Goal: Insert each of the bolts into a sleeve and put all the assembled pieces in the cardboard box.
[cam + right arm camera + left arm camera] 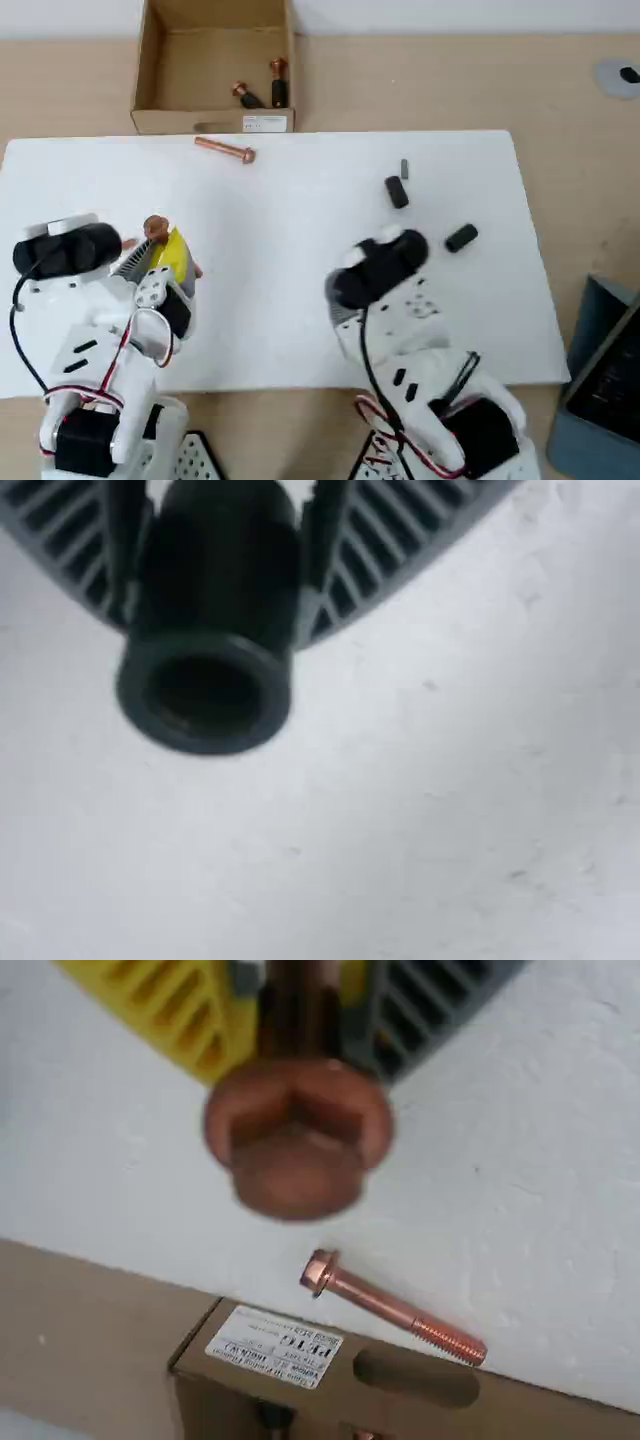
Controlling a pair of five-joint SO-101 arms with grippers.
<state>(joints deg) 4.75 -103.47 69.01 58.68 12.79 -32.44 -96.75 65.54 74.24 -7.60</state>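
While clamped in the left gripper, the held bolt has its shank between the yellow and grey fingers. Its flanged hexagonal head projects sideways from between the fingers, so its long axis runs across the gripper's own. In the high view this head points toward the far side of the table, where the cardboard box stands. The jaws are closed on the shank, parted only by its width.

The right gripper is closed likewise on a black sleeve. The sleeve's open bore protrudes at the side of the fingers, its axis across the gripper.

A second bolt lies flat on the white sheet, just before the box's front wall and roughly parallel to it. Its head is toward the right arm's side. It lies between the held bolt and the box.

Two loose sleeves rest on the sheet beyond the right arm, well apart from the left gripper.

Two assembled pieces lie inside the box near its front right corner.
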